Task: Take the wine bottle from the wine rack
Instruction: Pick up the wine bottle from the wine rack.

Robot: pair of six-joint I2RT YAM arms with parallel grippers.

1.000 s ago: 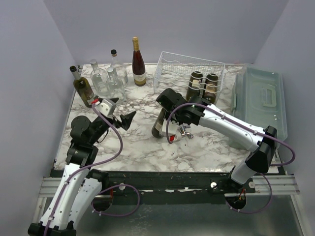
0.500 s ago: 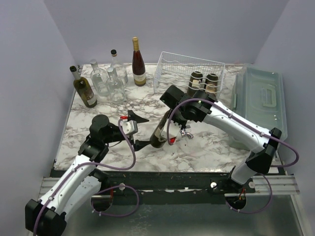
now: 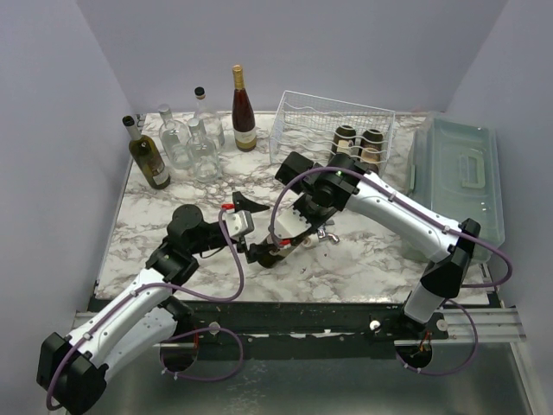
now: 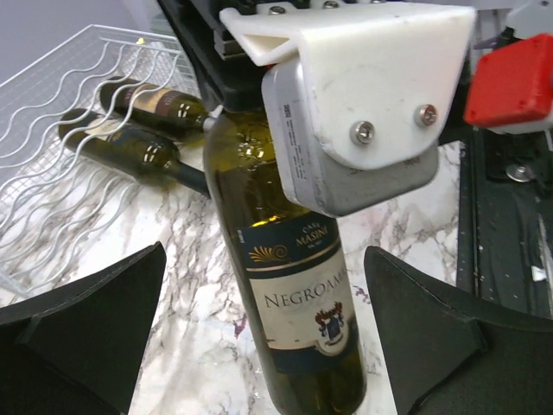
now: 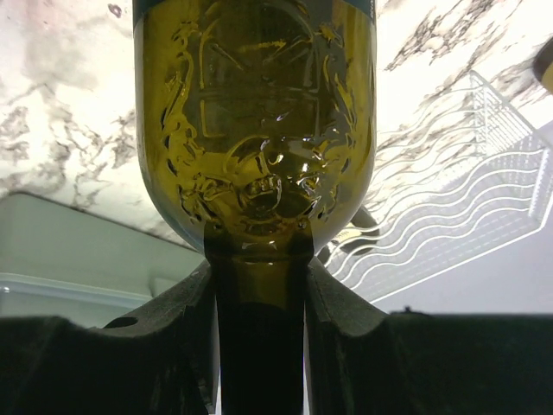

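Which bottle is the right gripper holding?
The dark bottle mid-table, its neck clamped in the right gripper. The rack holds two more bottles lying down; the rest stand at back left.

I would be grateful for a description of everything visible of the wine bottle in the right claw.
The wine bottle is dark olive-green glass with a raised crest moulded on its shoulder and a navy-and-cream label reading Masini and Negroam. It is out of the wine rack, tilted over the marble table. The right claw is shut on its neck; the left claw stands open on either side of its body, not touching. Whether its base rests on the table is unclear.
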